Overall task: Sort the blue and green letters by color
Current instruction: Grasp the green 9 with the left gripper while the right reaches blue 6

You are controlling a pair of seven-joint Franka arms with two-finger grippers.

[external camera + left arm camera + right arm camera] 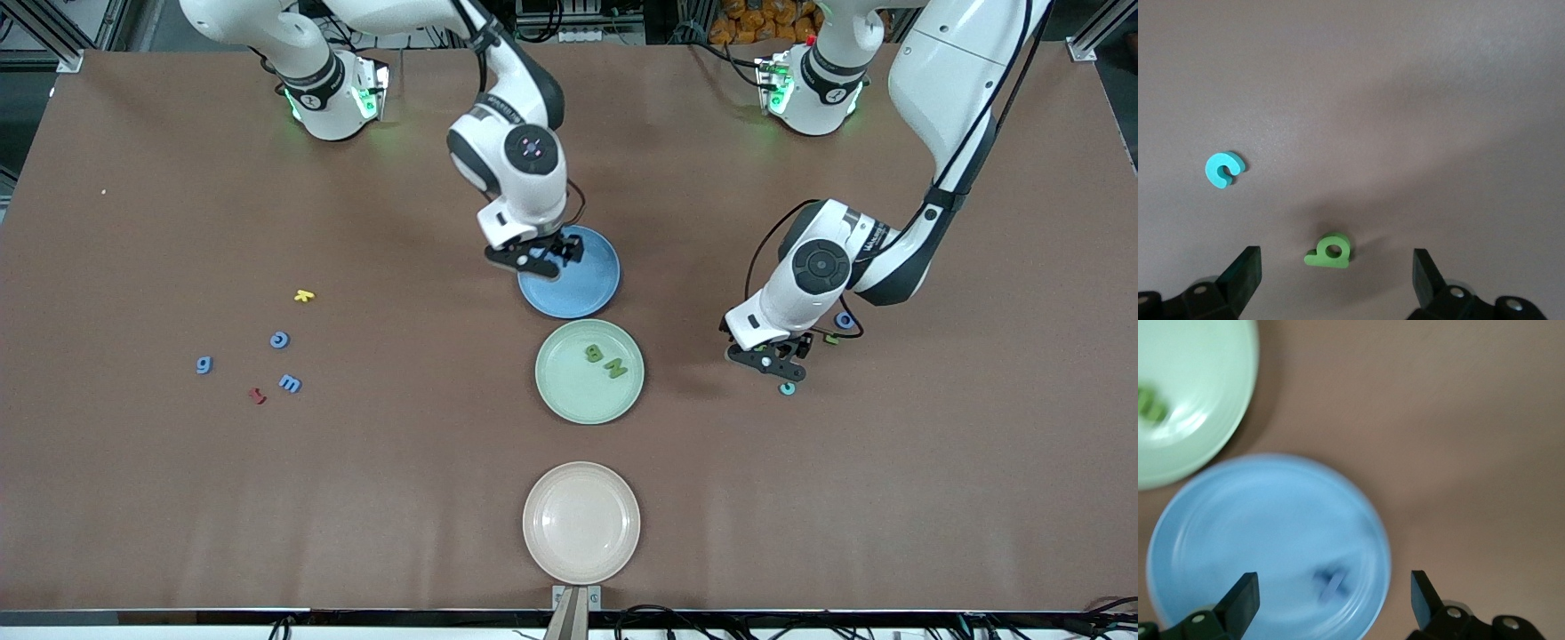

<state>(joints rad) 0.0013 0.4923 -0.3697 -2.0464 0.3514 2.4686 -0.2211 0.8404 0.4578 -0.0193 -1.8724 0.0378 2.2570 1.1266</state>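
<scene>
Your right gripper [542, 258] spread wide over the blue plate [582, 293], blue letter [1331, 581] lying on it between the fingers, your left gripper [775, 357] wide above a green letter [1330, 252].

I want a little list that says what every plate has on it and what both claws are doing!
blue plate: one blue letter
green plate: two green letters
cream plate: nothing
right claw: open, over the blue plate
left claw: open, over a green letter on the table, beside a light blue letter
loose letters near the right arm's end: three blue, one yellow, one dark red
</scene>
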